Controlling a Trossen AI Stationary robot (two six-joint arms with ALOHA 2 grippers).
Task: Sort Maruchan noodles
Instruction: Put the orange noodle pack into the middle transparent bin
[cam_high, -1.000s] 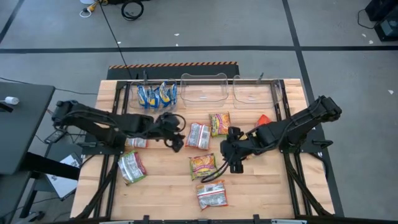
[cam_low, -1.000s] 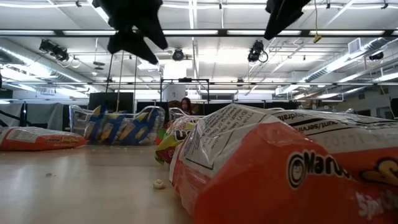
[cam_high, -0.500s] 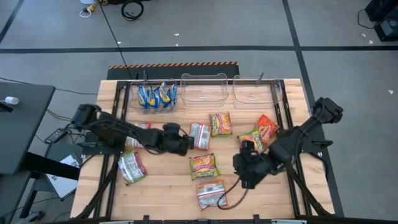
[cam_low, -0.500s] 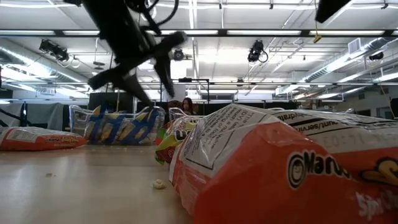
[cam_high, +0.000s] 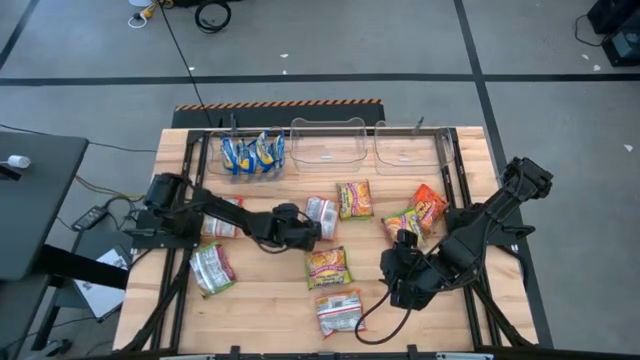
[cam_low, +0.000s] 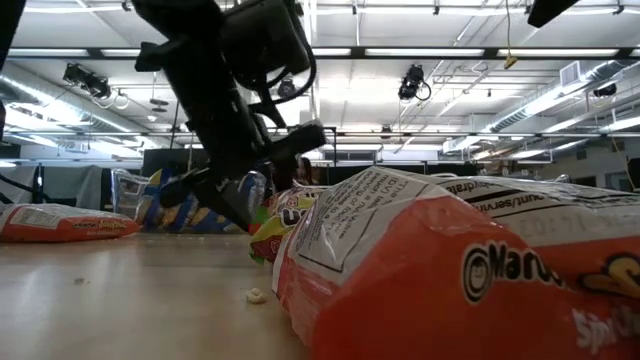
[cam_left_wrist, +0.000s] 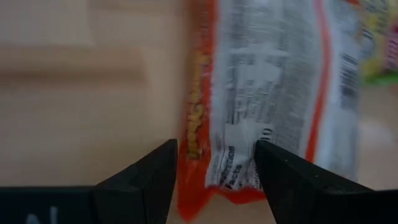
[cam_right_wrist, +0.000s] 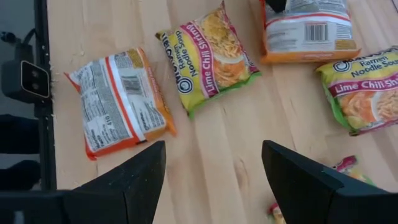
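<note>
Several Maruchan packets lie flat on the table. Blue ones (cam_high: 252, 153) stand in the far-left clear bin. An orange packet (cam_high: 324, 212), printed back up, lies mid-table, with yellow-green ones (cam_high: 354, 198) (cam_high: 327, 266) beside it. My left gripper (cam_high: 311, 233) is low at that orange packet's near-left end (cam_left_wrist: 219, 182). It is open, with one finger on each side of that end. My right gripper (cam_high: 400, 272) hangs open above bare wood. It is near another back-up orange packet (cam_right_wrist: 118, 102) and a lime packet (cam_right_wrist: 208, 59). My left gripper (cam_left_wrist: 214, 144) comes slanting down from the table's left at the orange packet's near-left end, which lies on the wood between the open fingers (cam_left_wrist: 149, 177). I cannot tell whether either finger touches it.
Three clear bins (cam_high: 328, 146) (cam_high: 410, 148) sit at the far edge. More packets lie at the left (cam_high: 212, 268), under my left arm (cam_high: 222, 226), at the right (cam_high: 428, 205) (cam_high: 403, 222) and near the front (cam_high: 340, 312). An orange packet (cam_low: 450, 270) fills the low view's foreground.
My left gripper has moved toward the table's right and come down to the orange packet's end. My right gripper has drawn back toward the near-right, uncovering the packets at the right. No packet has moved.
</note>
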